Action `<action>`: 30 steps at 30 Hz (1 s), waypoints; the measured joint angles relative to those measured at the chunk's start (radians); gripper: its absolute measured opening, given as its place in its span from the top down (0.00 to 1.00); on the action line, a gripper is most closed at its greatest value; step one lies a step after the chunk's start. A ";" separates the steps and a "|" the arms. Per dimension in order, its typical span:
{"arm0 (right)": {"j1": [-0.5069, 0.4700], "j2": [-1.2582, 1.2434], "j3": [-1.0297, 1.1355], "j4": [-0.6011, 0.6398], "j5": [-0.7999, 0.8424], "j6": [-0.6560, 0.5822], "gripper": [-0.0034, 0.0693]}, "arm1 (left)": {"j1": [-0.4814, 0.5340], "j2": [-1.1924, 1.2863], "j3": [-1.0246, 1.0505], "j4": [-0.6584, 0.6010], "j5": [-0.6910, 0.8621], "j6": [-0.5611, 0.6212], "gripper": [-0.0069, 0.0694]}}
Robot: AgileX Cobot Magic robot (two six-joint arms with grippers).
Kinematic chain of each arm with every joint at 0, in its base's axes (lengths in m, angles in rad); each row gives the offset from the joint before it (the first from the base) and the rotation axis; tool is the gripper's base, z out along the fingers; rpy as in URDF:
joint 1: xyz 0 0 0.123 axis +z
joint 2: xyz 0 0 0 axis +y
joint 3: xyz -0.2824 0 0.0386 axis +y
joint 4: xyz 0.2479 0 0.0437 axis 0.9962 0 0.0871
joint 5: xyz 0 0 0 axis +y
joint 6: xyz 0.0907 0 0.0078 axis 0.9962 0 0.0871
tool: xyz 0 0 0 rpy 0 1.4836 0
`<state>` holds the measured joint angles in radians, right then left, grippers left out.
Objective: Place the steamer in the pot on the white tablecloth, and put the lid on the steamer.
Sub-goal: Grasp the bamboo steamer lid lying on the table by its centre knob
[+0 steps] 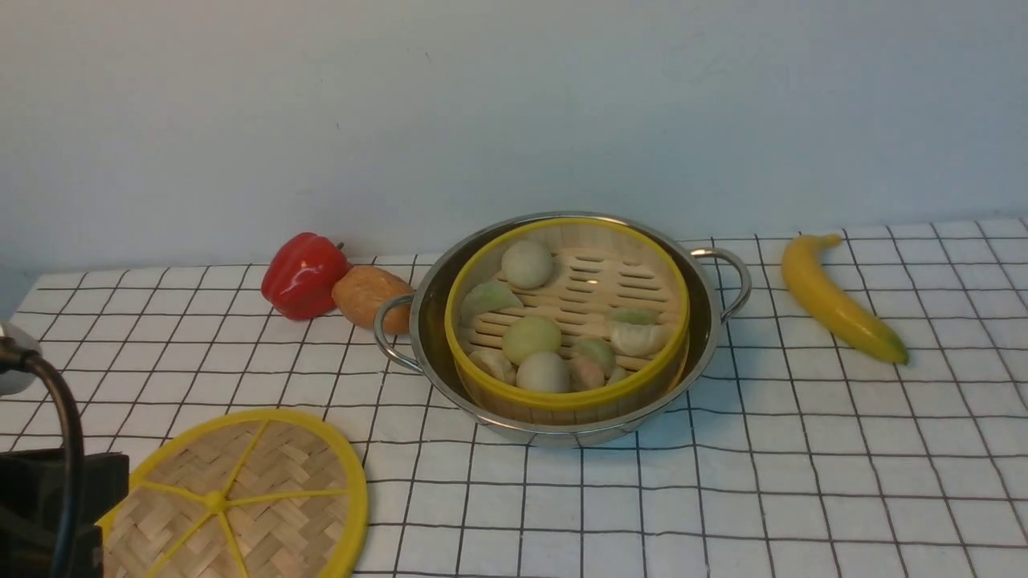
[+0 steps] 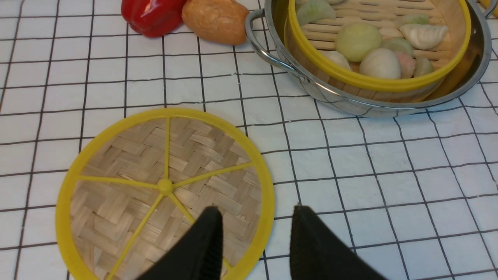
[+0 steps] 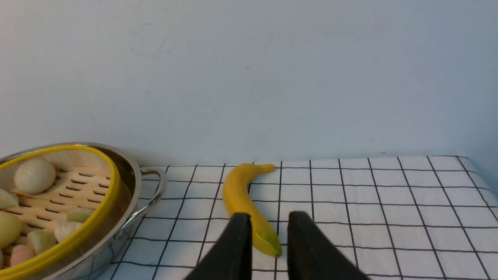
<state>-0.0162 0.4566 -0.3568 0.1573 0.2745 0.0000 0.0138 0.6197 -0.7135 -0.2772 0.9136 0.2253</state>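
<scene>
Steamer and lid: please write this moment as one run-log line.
steamer: in pot | lid: flat on white tablecloth, steamer uncovered | left gripper: open, near lid edge | right gripper: open, empty

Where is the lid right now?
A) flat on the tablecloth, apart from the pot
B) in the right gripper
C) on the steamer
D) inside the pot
A: the lid lies flat on the white tablecloth, apart from the pot, and the steamer is uncovered.
</scene>
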 joint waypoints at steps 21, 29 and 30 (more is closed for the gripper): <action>-0.004 -0.372 0.364 -0.059 -0.054 -0.007 0.67 | 0.000 0.000 0.000 0.000 0.000 0.000 0.59; -0.004 -0.446 0.365 -0.059 0.041 -0.006 0.64 | 0.000 0.000 0.000 0.000 0.000 0.000 0.59; -0.004 -0.450 0.365 -0.059 0.042 -0.006 0.63 | 0.000 0.000 0.000 0.000 0.000 0.000 0.59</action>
<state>-0.0200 0.0068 0.0084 0.0983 0.3168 -0.0061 0.0138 0.6197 -0.7135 -0.2772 0.9136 0.2253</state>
